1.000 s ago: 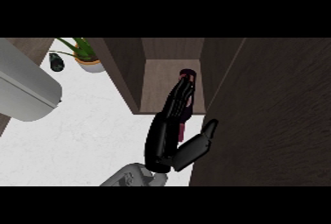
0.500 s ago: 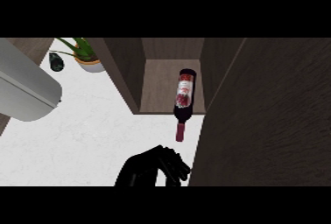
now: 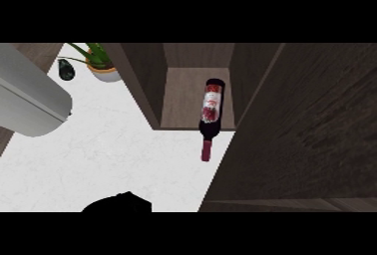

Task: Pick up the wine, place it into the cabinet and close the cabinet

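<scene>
**Wine** (image 3: 209, 107): lies on its side on the cabinet (image 3: 180, 94) floor, base inward. The neck juts past the front edge over the table (image 3: 110, 149), which looks too far out for the door to shut.
**Door** (image 3: 302, 124): open, at right.
**Robot hand** (image 3: 117, 203): at the lower edge, well apart from the wine and not holding it. Whether it is open or curled cannot be told.
**Plant** (image 3: 99, 62): far corner, out of the way.
</scene>
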